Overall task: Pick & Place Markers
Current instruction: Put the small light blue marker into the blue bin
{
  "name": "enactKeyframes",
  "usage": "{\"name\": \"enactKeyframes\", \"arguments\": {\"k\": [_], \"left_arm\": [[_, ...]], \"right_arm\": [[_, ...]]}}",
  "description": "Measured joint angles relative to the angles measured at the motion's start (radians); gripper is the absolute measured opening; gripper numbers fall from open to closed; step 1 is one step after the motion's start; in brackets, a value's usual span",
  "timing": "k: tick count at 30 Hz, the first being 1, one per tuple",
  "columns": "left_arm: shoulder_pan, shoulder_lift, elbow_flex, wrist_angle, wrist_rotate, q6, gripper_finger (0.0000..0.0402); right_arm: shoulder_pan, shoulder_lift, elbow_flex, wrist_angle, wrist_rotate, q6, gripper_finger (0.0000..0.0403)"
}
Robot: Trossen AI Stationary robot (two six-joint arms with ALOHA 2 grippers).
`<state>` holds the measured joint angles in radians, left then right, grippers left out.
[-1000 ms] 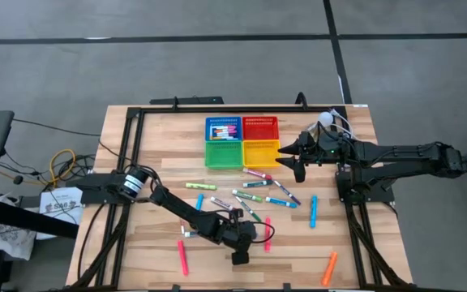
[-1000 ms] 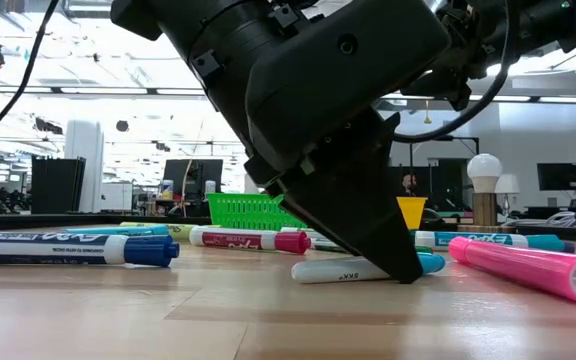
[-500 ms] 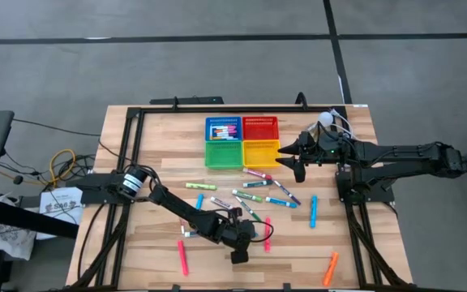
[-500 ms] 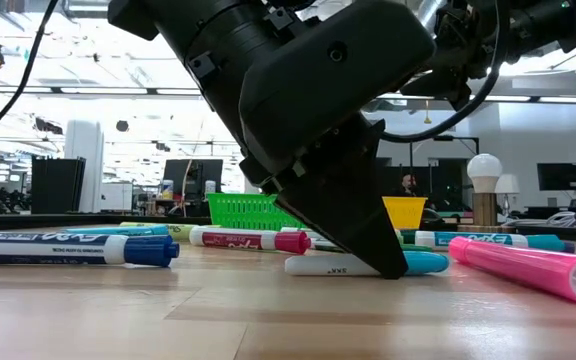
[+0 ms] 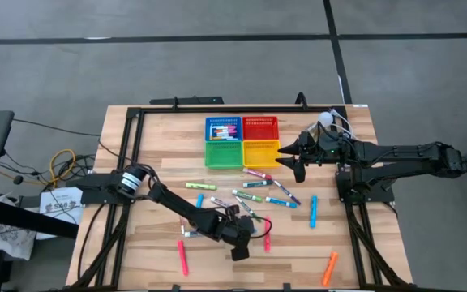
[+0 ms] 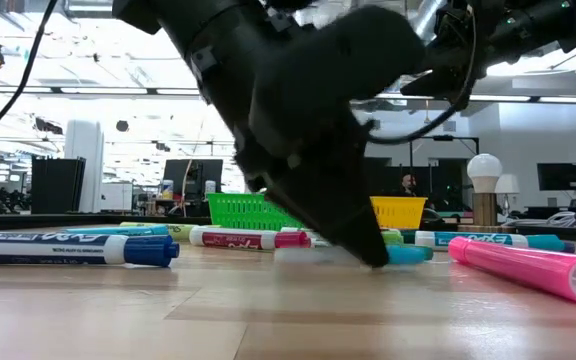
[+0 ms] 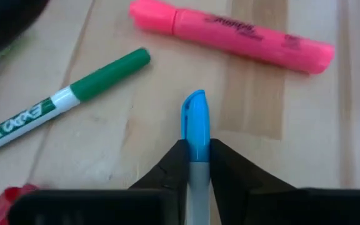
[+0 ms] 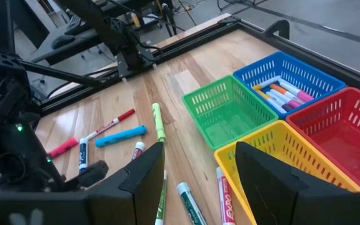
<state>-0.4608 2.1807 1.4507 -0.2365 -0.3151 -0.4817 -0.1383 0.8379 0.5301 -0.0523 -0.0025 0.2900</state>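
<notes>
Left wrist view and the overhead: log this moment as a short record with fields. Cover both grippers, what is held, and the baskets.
left gripper: shut on the blue-capped marker, low over the near part of the table
beside it: pink highlighter, green-capped marker
right gripper: open, holding nothing, by the yellow basket
blue basket: holds several markers
green basket: looks empty
red basket: looks empty
</notes>
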Motion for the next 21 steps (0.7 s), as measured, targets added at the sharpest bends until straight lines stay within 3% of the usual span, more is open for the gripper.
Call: {"name": "enactKeyframes", "arguments": {"k": [14,21], "left_arm": [[0.034,-0.303,0.003,-0.061,-0.029,-0.023,0.0061],[0.081,-0.473,0.004,-0.167,-0.14,0.029,0.0061]], "right_arm": [[0.0,0.0,0.0,0.0,0.0,0.0,0.0186],[0.0,0.0,0.0,0.001,0.0,-0.001,0.0186]]}}
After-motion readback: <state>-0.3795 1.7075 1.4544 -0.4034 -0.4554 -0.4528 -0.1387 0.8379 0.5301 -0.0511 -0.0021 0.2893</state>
